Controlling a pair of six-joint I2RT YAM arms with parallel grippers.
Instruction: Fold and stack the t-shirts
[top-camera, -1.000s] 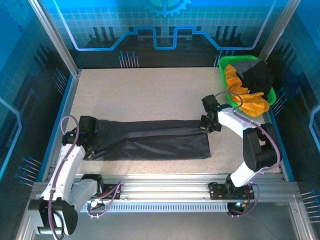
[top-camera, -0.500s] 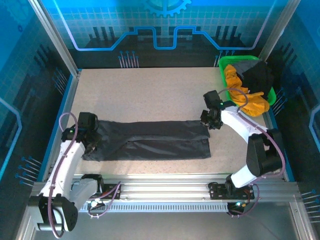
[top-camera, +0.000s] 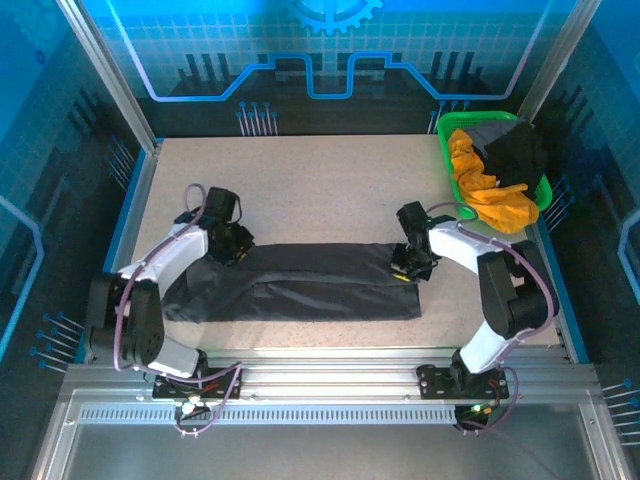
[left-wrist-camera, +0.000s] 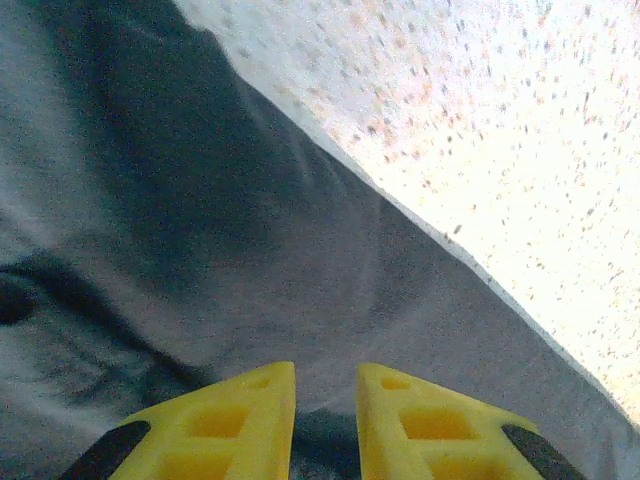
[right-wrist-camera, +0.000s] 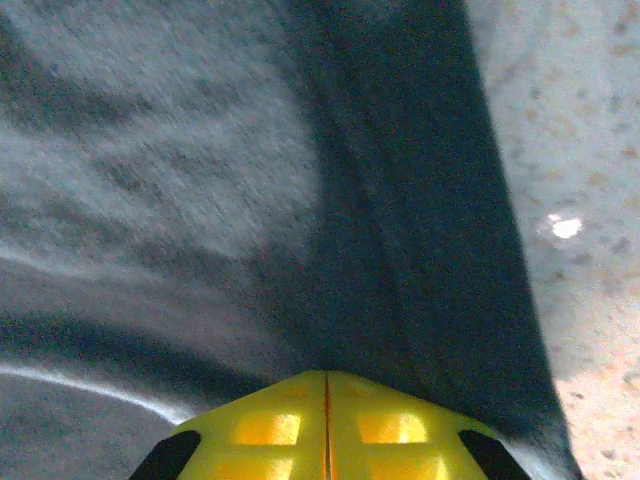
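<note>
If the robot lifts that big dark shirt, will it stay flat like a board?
Probably not. The shirt lies in soft folds and wrinkles on the table, so it would likely droop and sag. It looks thin, so probably light. Lifted by one edge, its folds might fall open.

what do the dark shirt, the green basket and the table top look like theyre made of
Dark shirt: soft matte woven or knit cloth; it creases and folds flat. Green basket: likely moulded plastic, with a bright, even, rigid rim. Table top: hard speckled beige surface, perhaps laminate or stone-look; exact material unclear.

Left pincer (left-wrist-camera: 325, 425) slightly parted, right pincer (right-wrist-camera: 326, 425) closed, both arms reaching inward.
</note>
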